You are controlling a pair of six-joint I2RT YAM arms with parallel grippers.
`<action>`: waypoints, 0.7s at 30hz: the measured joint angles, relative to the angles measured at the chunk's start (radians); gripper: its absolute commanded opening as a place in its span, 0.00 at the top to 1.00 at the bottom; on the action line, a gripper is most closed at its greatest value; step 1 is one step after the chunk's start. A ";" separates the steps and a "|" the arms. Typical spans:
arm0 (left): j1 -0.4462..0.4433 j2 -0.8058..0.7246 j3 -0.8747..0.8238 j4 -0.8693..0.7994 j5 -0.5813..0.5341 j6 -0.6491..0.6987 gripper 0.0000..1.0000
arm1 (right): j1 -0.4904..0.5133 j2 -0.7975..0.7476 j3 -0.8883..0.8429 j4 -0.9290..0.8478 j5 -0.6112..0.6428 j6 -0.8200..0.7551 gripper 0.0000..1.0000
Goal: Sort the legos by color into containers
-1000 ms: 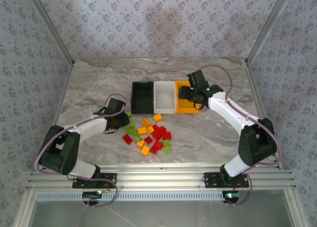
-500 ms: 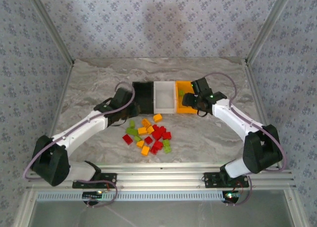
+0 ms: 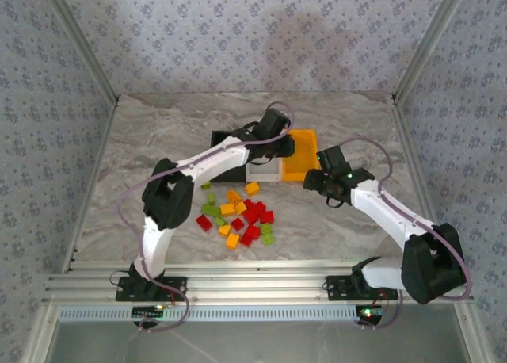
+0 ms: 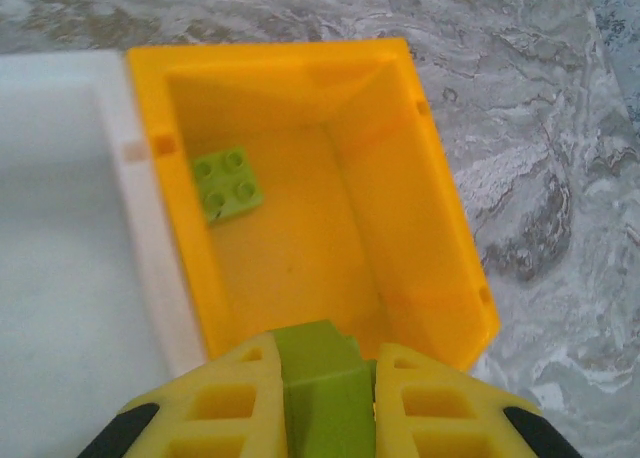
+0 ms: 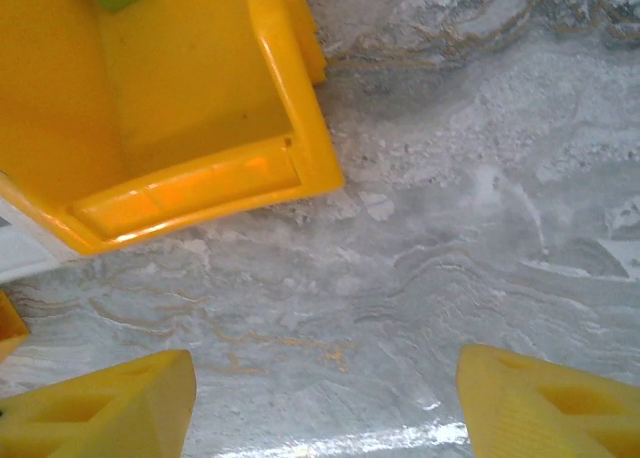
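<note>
Grey marbled table (image 3: 158, 133), 3 joined bins (image 3: 264, 177) mid-table, loose red, orange and green legos (image 3: 242, 216) scattered just nearer

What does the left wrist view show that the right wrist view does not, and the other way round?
Left wrist, not right wrist: the left tool, shut on a green lego, above one end of the orange bin.

Right wrist, not left wrist: the right tool, open, with bare table between its fingers, beside a corner of the bin.

Both: the orange bin, the table, and a second green lego lying inside the bin. It is whole from the left wrist, and cut off by the picture's edge from the right wrist.
</note>
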 measured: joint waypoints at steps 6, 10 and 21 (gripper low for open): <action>0.002 0.129 0.204 -0.034 0.023 0.018 0.52 | -0.001 -0.020 -0.016 -0.008 -0.001 0.004 0.27; 0.002 0.138 0.236 -0.048 0.038 0.014 0.36 | -0.001 -0.029 -0.016 -0.009 -0.001 0.003 0.26; 0.025 -0.184 -0.177 0.043 0.050 -0.004 0.00 | 0.101 -0.006 -0.017 0.055 -0.090 -0.035 0.22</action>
